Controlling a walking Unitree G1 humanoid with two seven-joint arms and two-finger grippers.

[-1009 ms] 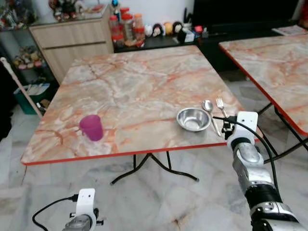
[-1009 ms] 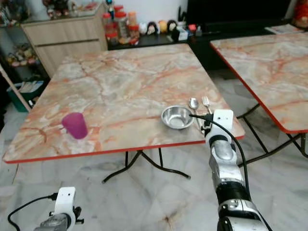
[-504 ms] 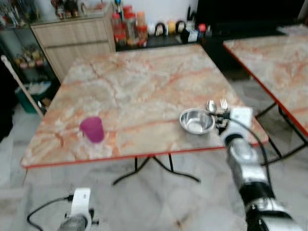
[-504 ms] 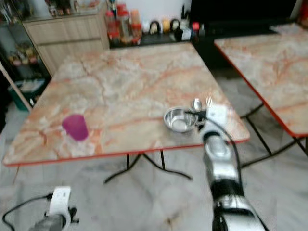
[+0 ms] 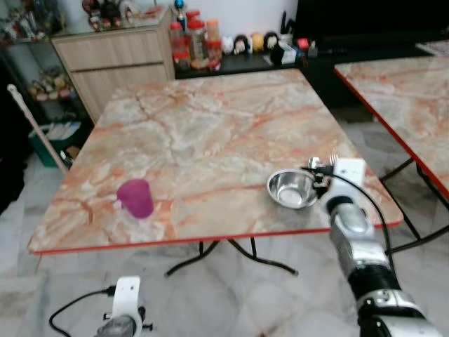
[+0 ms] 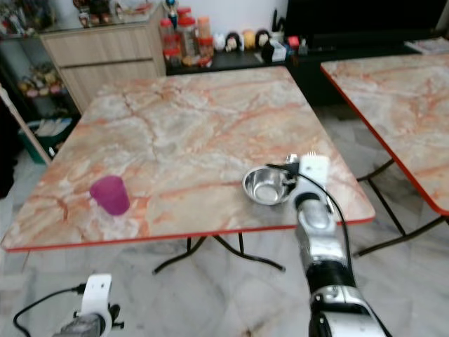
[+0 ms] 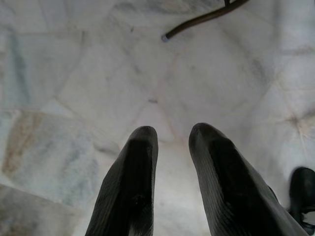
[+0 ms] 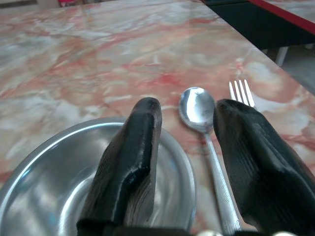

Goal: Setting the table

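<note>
A steel bowl (image 5: 290, 188) sits near the front right of the marble table (image 5: 203, 133). Beside it lie a spoon (image 8: 197, 109) and a fork (image 8: 241, 91). My right gripper (image 8: 189, 110) hovers open just above the table. One finger (image 8: 140, 147) is over the bowl's rim and the other finger (image 8: 248, 147) is beside the fork, with the spoon's head between them. My right wrist (image 5: 349, 173) covers most of the cutlery in the eye views. A purple cup (image 5: 135, 198) stands upright at the front left. My left gripper (image 7: 172, 135) hangs open over the floor.
A second marble table (image 5: 407, 91) stands to the right across a narrow gap. A wooden cabinet (image 5: 112, 56) and jars (image 5: 196, 38) line the back wall. A broom handle (image 5: 31, 126) leans at the left. Black table legs (image 5: 231, 249) show under the front edge.
My right gripper has moved forward from the table's edge to above the spoon and the bowl's rim. The camera has shifted slightly; bowl, cup and cutlery stay put.
</note>
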